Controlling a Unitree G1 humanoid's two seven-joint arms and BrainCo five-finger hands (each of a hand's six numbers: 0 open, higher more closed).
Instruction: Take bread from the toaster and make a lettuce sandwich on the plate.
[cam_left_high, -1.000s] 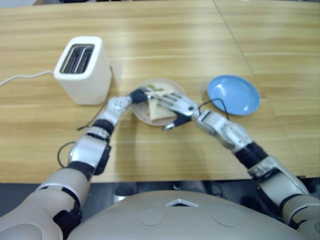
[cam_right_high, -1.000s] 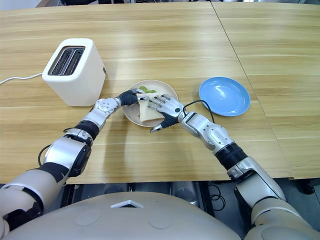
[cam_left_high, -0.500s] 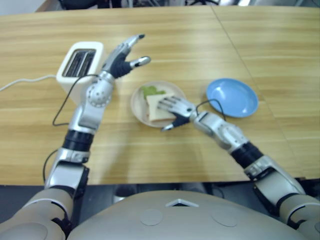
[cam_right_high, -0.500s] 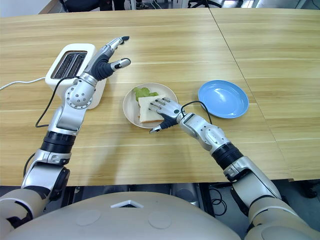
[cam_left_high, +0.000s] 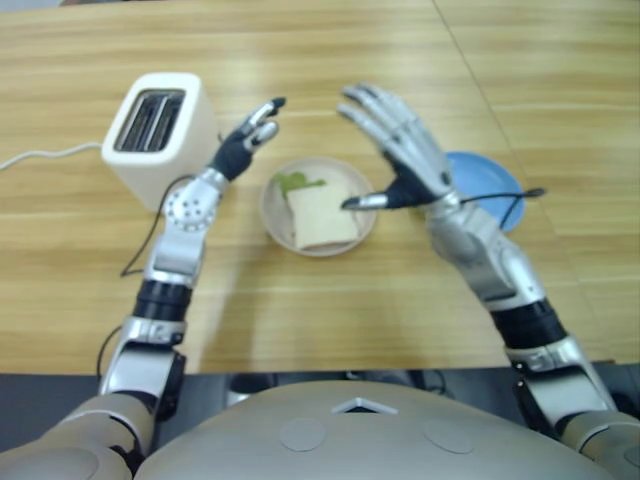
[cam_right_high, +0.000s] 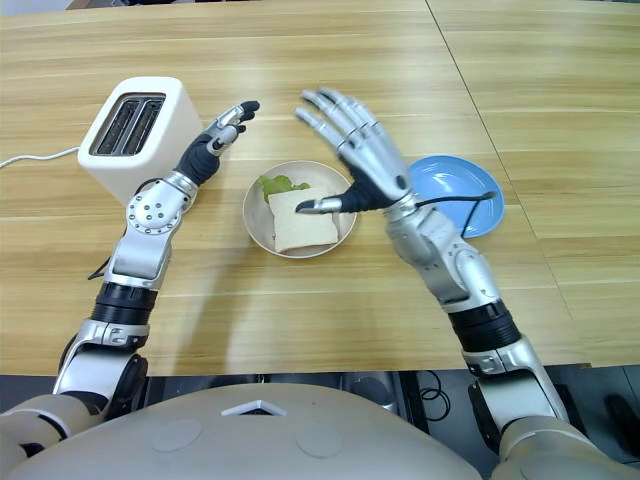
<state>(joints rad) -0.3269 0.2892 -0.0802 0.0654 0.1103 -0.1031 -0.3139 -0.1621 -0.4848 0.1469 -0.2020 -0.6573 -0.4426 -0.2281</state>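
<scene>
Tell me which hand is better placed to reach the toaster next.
Left, probably. The left hand is open and empty, close beside the toaster. The right hand, also open, is raised above the plate's right edge and would have to cross over the bread.

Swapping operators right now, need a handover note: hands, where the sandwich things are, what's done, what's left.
Left hand: open, empty, held up between the toaster and the beige plate.
Right hand: open, empty, held up above the table between the beige plate and the blue plate.
Bread slice: flat on the beige plate, over lettuce that peeks out at its far left edge. A slice underneath cannot be made out.
Toaster: no bread sticks out of the slots.
Done: bread and lettuce stacked on the plate.
Left: confirm a bottom slice; otherwise it looks finished.
</scene>
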